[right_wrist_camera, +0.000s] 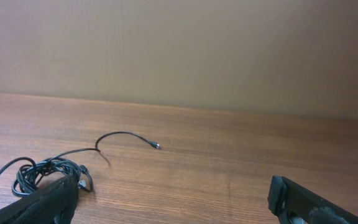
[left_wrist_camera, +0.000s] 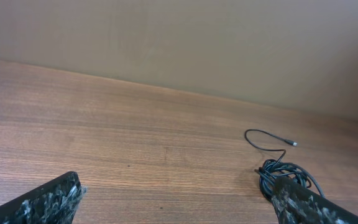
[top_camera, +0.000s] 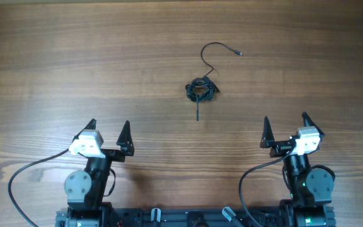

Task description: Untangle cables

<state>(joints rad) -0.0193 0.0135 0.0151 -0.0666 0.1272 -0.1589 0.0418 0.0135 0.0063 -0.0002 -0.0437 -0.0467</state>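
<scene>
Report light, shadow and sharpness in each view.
Overhead: even, soft light, no glare or hard shadows, cables sharp on the table. Left wrist: left pincer fingers slightly soft at the lower corners, cables clear. Right wrist: right pincer fingers dark and soft-edged, cables crisp.

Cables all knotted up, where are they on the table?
In the overhead view, the cables lie in a small clump near the middle of the table, ahead of and between the left tool and the right tool, touching neither.
</scene>
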